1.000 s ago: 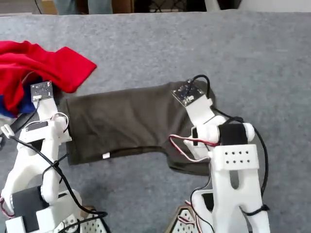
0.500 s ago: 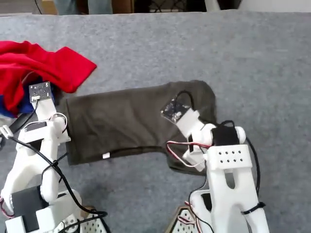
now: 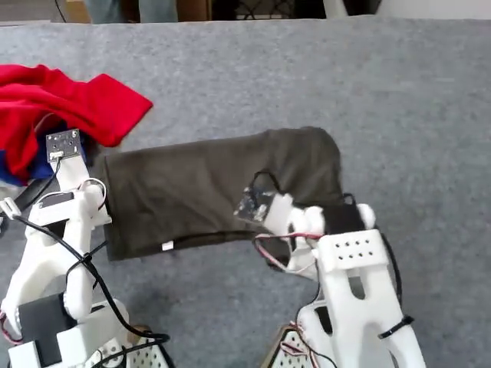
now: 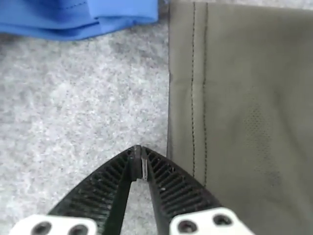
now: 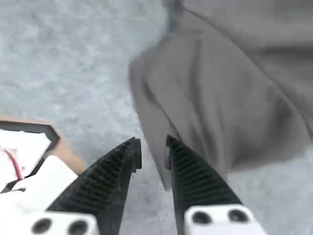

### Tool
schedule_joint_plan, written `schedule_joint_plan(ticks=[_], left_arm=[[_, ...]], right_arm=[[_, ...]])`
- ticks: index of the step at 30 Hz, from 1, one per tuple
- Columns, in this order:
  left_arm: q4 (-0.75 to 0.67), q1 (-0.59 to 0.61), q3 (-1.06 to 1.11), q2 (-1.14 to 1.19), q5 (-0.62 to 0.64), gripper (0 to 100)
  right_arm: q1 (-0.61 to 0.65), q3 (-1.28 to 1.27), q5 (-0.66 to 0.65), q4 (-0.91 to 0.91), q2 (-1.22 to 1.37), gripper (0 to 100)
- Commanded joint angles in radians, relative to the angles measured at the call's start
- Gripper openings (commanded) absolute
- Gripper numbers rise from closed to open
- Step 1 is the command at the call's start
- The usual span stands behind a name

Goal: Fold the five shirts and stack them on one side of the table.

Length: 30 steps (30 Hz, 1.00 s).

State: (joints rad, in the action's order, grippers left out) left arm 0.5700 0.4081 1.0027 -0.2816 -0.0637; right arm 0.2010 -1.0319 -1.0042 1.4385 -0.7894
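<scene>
A dark olive shirt [image 3: 199, 188] lies folded in half lengthwise on the grey table [image 3: 399, 100]. At the far left, a red shirt [image 3: 61, 103] is heaped over a blue shirt [image 3: 15, 170]. My left gripper [image 4: 137, 157] is shut with nothing in it, low over bare table beside the olive shirt's stitched hem [image 4: 195, 98], and the folded blue shirt [image 4: 83, 17] lies just beyond. My right gripper [image 5: 150, 149] is slightly open and holds nothing. It hangs over a loose rumpled edge of the olive shirt [image 5: 215, 107] near the arm's base. The right arm [image 3: 307, 222] is folded back over the shirt's near right part.
The far and right parts of the table are bare grey cloth. Both arm bases [image 3: 345, 322] stand at the near edge with loose cables. A brown-edged base plate [image 5: 29, 134] lies close to the right gripper.
The right arm has pulled back from the olive shirt's far right corner toward its own base, over the near edge. The left arm has stayed put.
</scene>
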Motion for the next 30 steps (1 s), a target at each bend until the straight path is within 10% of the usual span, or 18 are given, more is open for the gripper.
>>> schedule_joint_plan(ticks=[1, 17, 30], left_arm=[[-0.005, -0.004, -0.039, -0.012, -0.008, 3], [-0.003, -0.002, -0.033, -0.012, -0.008, 3], [-0.003, -0.002, -0.031, -0.012, -0.008, 3]], right_arm=[[0.117, -0.031, 0.052, -0.057, 0.001, 10.8], [0.109, -0.099, 0.118, -0.397, 0.242, 10.6], [0.107, 0.101, 0.123, -0.224, 0.308, 2.5]])
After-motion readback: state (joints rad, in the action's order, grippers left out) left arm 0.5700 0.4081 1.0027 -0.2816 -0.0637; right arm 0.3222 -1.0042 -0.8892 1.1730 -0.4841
